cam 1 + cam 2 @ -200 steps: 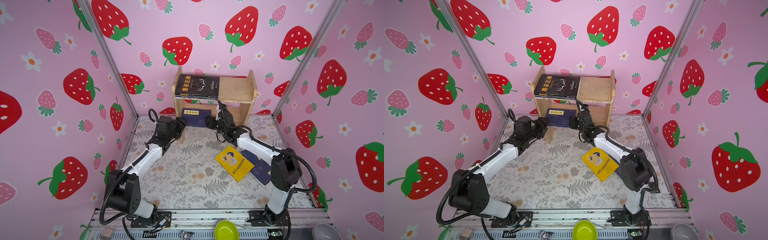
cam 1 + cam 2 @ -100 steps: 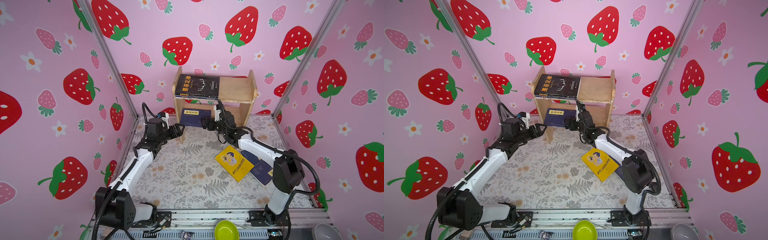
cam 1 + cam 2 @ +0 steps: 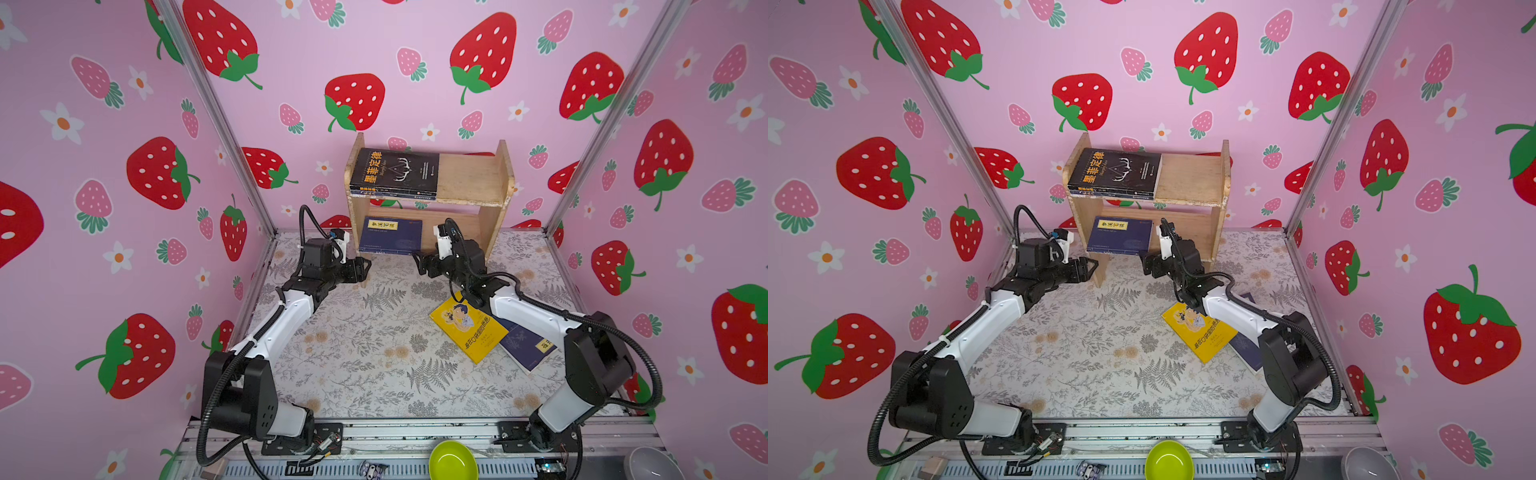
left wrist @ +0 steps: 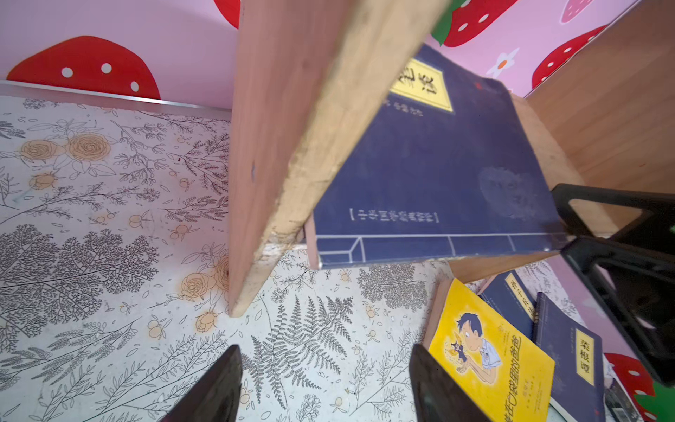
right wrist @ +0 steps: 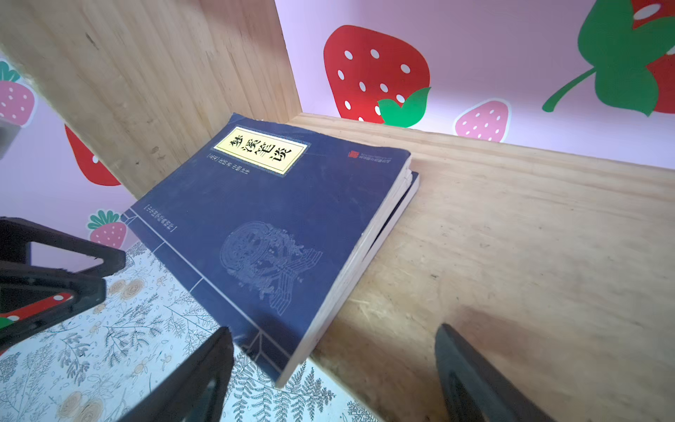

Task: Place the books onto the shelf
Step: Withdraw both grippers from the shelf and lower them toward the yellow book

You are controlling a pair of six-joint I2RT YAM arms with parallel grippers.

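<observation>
1. The left fingers (image 4: 215,391) stand wide apart and empty, just beside the left leg of the shelf (image 3: 469,176).
2. On the upper tier, the black book (image 3: 395,168) lies flat on the left half, on top of at least one other book.
3. On the lower tier, the navy book (image 3: 390,237) lies flat with its front edge overhanging the board.
4. The right fingers (image 5: 485,383) stand wide apart and empty, near that book's front right corner.

The step in hand appears to be seating the overhanging navy book. Press on the middle of its front edge and push straight back. An off-centre push may turn it against the side panel.

The yellow book (image 3: 467,328) and two navy books (image 3: 525,345) lie on the bench (image 3: 374,353) at the right, partly under the right arm.

The bench is flat and covered with a fern-and-flower print. Pink strawberry walls (image 3: 291,62) enclose three sides, close behind the shelf. A green bowl (image 3: 452,461) sits at the front rail.
</observation>
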